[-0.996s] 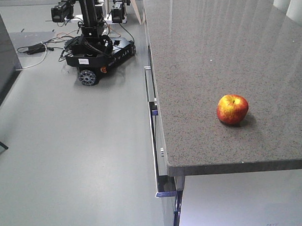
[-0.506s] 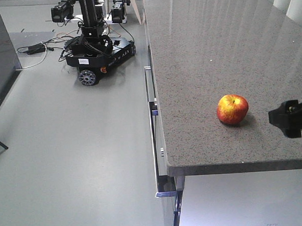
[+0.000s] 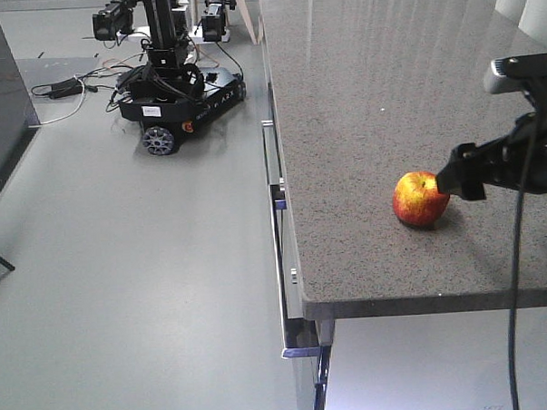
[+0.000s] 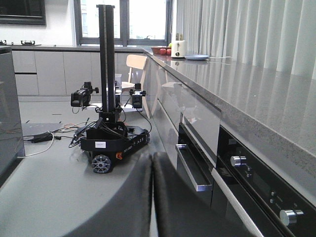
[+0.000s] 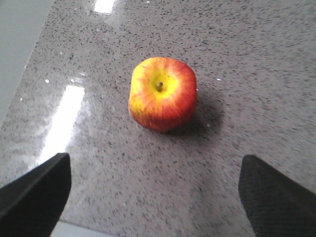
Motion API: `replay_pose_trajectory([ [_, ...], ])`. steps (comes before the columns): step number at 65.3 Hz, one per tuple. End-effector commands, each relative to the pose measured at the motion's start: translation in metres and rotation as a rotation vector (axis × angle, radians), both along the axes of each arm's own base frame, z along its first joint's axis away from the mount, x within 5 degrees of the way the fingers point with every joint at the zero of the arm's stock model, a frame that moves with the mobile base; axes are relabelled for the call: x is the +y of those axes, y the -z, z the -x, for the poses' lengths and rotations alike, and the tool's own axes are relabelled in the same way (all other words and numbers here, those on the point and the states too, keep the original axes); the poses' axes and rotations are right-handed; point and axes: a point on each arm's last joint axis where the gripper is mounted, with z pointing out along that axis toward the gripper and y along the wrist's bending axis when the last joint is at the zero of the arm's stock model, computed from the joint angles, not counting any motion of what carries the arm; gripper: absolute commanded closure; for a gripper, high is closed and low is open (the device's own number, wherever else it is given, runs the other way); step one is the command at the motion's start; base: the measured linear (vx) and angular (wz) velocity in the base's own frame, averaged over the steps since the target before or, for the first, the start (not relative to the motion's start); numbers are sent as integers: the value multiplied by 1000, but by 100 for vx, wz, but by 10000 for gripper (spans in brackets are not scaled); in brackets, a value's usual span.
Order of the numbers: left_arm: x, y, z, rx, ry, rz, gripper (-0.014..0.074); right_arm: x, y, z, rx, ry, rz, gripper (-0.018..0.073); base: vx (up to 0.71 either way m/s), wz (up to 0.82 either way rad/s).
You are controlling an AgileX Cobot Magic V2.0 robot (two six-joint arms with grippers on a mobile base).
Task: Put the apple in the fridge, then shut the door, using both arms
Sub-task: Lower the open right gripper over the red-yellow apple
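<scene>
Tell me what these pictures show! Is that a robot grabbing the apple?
Not yet! It's a robot with two arms, each ending in a pinching tool with a camera. The front view looks down on a grey counter where an apple sits, with the right tool next to it. The right wrist camera shows the apple ahead of that tool's wide-open fingers, so nothing is held. The left wrist camera peeks past the shut left tool at another wheeled robot on the floor.

The right gripper [image 3: 460, 171], cropped at the right picture edge, covers the upper right flank of the apple [image 3: 417, 200]; the left gripper [image 4: 151, 160] shows only in the left wrist view, as blurred dark fingers cropped below.
</scene>
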Motion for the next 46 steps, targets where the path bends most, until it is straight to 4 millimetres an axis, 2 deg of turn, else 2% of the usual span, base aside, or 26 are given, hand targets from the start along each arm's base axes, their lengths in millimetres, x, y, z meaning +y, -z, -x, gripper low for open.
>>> replay_pose_trajectory([
  [1, 0, 2, 0, -58, 3, 16, 602, 1, -15, -18, -53, 12, -53, -84, 0, 0],
  [23, 0, 2, 0, -58, 3, 16, 602, 1, 17, -77, 61, 87, -106, -72, 0, 0],
  [34, 0, 2, 0, -58, 3, 16, 602, 0, 36, -97, 84, 105, -113, -64, 0, 0],
  [46, 0, 2, 0, -58, 3, 16, 602, 0, 50, -108, 97, 121, -122, -36, 0, 0],
])
